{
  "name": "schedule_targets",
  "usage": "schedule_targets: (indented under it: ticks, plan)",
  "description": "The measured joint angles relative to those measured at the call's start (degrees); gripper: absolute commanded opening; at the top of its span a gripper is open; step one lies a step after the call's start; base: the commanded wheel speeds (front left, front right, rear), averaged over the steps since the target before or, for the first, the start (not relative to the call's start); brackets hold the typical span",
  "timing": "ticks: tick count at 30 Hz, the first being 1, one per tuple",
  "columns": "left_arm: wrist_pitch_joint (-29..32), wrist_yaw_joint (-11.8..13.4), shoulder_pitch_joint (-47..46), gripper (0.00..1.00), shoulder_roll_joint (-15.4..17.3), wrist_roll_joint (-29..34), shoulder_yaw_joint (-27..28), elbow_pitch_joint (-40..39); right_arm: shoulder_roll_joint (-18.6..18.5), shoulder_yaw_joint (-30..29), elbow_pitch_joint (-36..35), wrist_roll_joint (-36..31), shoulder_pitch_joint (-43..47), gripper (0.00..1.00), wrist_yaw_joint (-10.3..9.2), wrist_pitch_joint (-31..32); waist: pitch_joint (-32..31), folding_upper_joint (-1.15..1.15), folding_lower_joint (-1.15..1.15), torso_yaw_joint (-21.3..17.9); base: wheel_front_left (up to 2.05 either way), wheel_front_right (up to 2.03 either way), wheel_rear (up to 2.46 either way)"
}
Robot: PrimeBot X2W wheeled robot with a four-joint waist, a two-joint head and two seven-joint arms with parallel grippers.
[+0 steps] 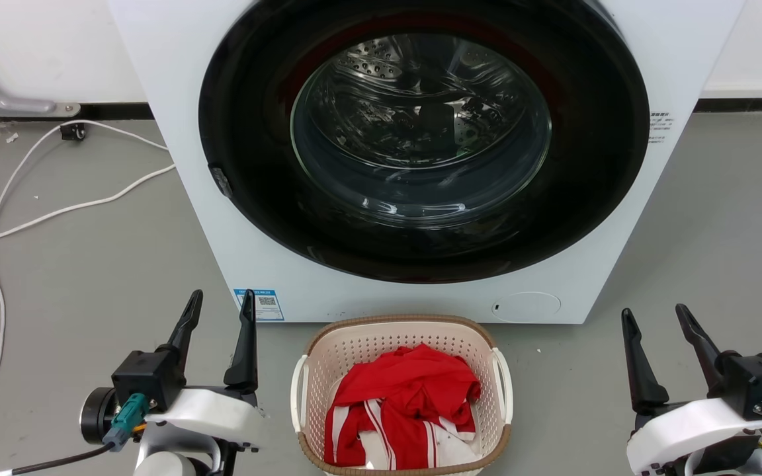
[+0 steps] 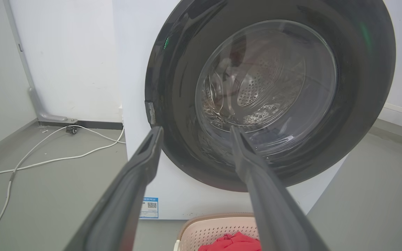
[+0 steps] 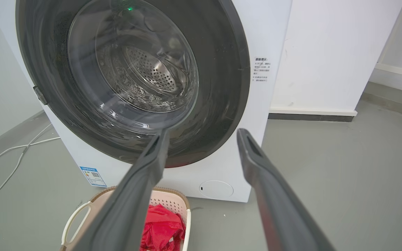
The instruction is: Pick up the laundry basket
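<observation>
The left gripper [image 1: 221,295] and right gripper [image 1: 655,311] are showing long tapered black fingers [image 1: 243,350], boxy black mounts [image 1: 149,378], glossy white wrist shells [image 1: 206,411], teal plug connectors [image 1: 127,413]; a black cable [image 1: 57,461] is trailing leftward.

Open floor [image 1: 123,264] flanks the laundry basket [image 1: 368,344]; the washer [image 1: 176,99] blocks behind

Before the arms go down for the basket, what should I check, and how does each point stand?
1. Left gripper open, fingers empty: ok.
2. Right gripper open, fingers empty: ok.
3. Cream perforated plastic laundry basket upright between both arms: ok.
4. Its white side handles uncovered: ok.
5. Red and white garment lies inside the basket: ok.
6. Gap to the white washing machine: cannot tell.
</observation>
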Motion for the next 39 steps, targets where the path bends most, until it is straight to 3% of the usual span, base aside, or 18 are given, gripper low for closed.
schedule_targets:
  ticks: [22, 39]
  plan:
    - [-2.1, 0.5, 0.0, 1.0, 0.0, 7.1, -0.1, 1.5, 0.1, 0.2, 0.1, -7.6, 0.6, 1.0, 0.01, -2.0, -0.4, 0.0, 0.0, -0.3, 0.0, 0.0, 0.0]
    - [-2.2, 0.8, 0.0, 1.0, -0.1, 6.4, -0.1, 2.5, 0.1, 0.2, 1.0, -6.6, 0.6, 1.0, 0.01, -2.2, 0.1, 0.0, 0.0, -0.2, 0.0, 0.0, 0.0]
